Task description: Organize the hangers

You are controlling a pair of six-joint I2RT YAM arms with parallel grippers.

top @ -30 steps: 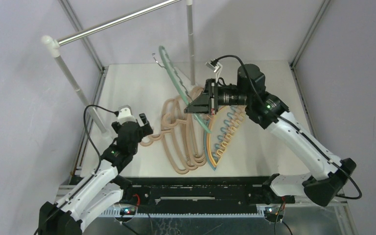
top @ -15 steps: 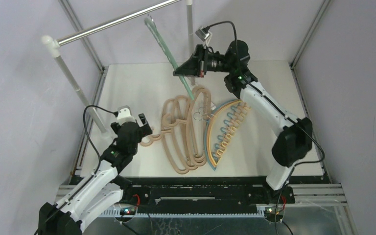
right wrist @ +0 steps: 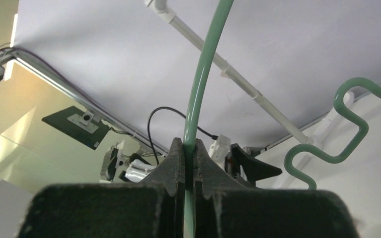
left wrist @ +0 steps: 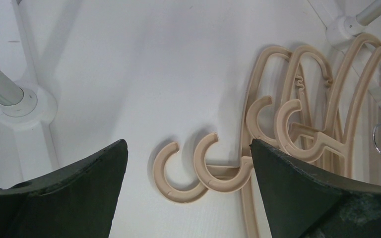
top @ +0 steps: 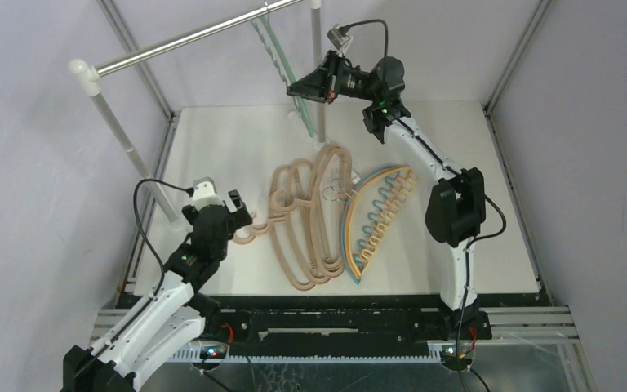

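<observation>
My right gripper [top: 295, 86] is raised high at the back, shut on a thin green hanger [top: 273, 47] whose top reaches the silver rail [top: 188, 36]. In the right wrist view the fingers [right wrist: 173, 163] clamp the green hanger's rod [right wrist: 203, 74], and its wavy bar [right wrist: 347, 124] shows at right. Several thick beige hangers [top: 302, 220] lie in a pile on the table, their round hooks [left wrist: 178, 171] below my left gripper [left wrist: 188, 163], which is open and empty above them. Thin orange, yellow and blue hangers [top: 375, 216] lie right of the beige pile.
The rail stands on white poles: one [top: 122, 135] at the left with its foot [left wrist: 22, 104] near my left gripper, one [top: 318, 73] at the back centre beside the green hanger. Grey walls enclose the white table [top: 229, 147].
My right gripper has lifted the green hanger off the pile, up and back toward the rail. The left gripper has stayed almost still over the beige hooks.
</observation>
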